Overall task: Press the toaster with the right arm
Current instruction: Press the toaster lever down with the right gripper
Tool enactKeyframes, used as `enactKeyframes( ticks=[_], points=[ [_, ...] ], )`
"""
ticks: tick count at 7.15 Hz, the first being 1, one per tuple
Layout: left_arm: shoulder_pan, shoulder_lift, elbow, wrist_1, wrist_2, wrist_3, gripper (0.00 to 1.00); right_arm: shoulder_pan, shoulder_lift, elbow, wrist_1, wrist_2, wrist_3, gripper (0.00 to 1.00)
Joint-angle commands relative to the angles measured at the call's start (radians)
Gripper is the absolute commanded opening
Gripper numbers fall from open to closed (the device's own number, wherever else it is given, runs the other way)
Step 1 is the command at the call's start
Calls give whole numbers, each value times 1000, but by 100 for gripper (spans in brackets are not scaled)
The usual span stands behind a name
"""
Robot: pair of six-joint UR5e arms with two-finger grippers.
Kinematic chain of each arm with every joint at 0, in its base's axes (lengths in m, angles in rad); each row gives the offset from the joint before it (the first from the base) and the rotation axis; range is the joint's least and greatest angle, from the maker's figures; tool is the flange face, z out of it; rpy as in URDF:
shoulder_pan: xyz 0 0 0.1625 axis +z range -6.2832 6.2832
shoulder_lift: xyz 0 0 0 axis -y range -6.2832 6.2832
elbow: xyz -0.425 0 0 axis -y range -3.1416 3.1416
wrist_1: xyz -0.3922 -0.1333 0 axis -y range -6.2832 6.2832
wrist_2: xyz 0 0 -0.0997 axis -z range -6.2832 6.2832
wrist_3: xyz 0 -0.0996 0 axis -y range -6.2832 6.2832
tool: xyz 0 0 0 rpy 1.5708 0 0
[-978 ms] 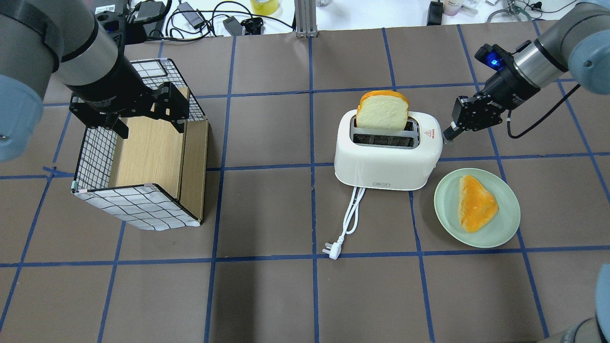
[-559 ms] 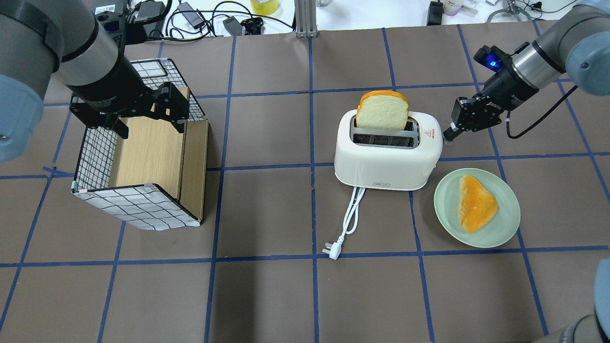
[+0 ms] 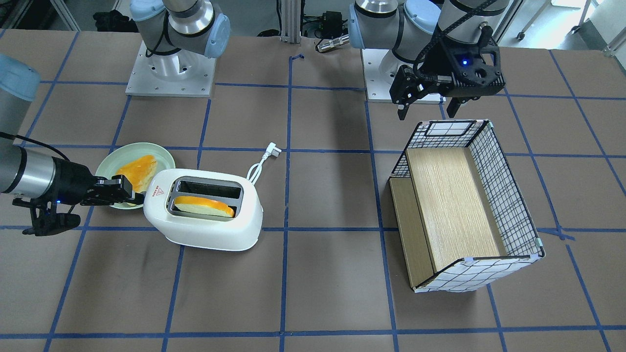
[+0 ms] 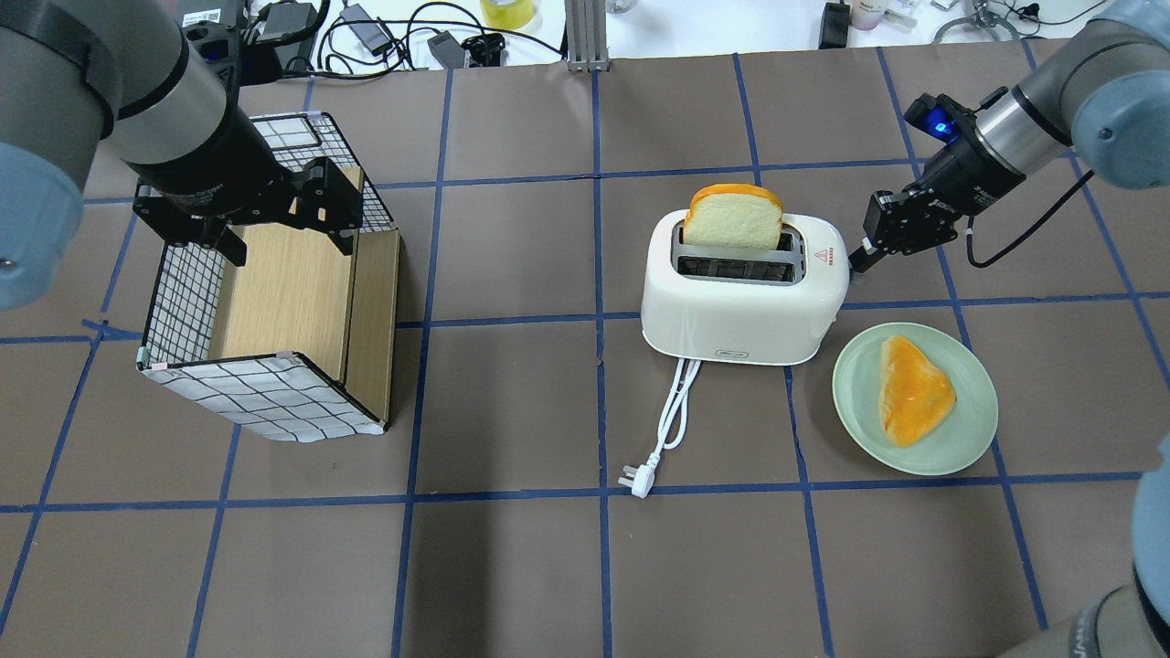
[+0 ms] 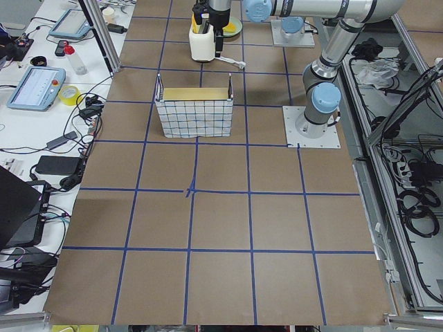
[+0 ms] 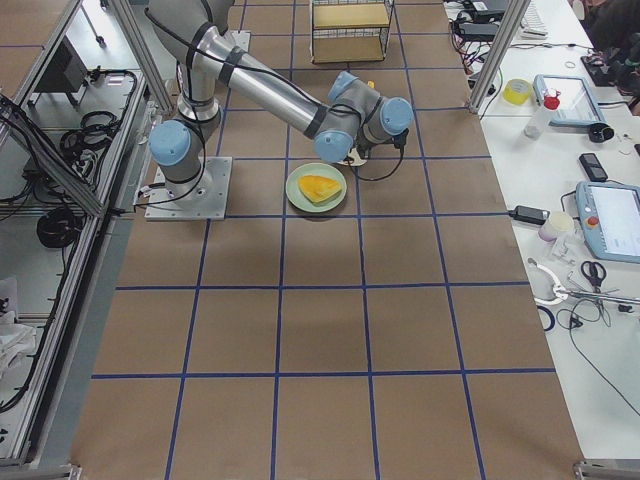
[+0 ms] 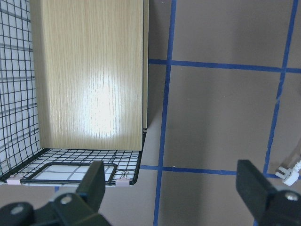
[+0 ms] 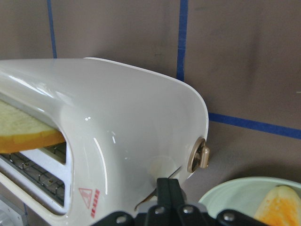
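Note:
The white toaster (image 4: pixel 731 311) stands mid-table with a slice of bread (image 4: pixel 731 219) in its far slot. The slice (image 3: pixel 203 207) still stands well up out of the toaster (image 3: pixel 205 230). My right gripper (image 4: pixel 859 260) is shut, its tips against the toaster's right end. In the right wrist view the shut fingers (image 8: pixel 167 188) touch the toaster (image 8: pixel 131 122) below a beige knob (image 8: pixel 200 157). My left gripper (image 4: pixel 265 215) is open and empty above the basket.
A green plate (image 4: pixel 969 429) with an orange piece of bread (image 4: pixel 914 388) lies right of the toaster, below my right gripper. The toaster's white cord and plug (image 4: pixel 637 480) lie in front. A wire basket with a wooden shelf (image 4: pixel 265 384) stands at the left.
The bread slice has sunk a little lower into the toaster. My right wrist has shifted slightly while its tips stay at the toaster's end. The left arm has not moved.

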Motion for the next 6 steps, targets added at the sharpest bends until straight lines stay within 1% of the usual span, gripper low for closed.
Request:
enactKeyframes(
  ticks=[1, 5, 6],
  points=[
    [0, 0, 0, 0, 0, 0, 100, 0, 27, 0, -7, -2, 3, 1],
    [0, 0, 0, 0, 0, 0, 100, 0, 56, 3, -9, -3, 37, 0],
    [0, 0, 0, 0, 0, 0, 100, 0, 58, 23, -28, -6, 37, 0]
  ],
)
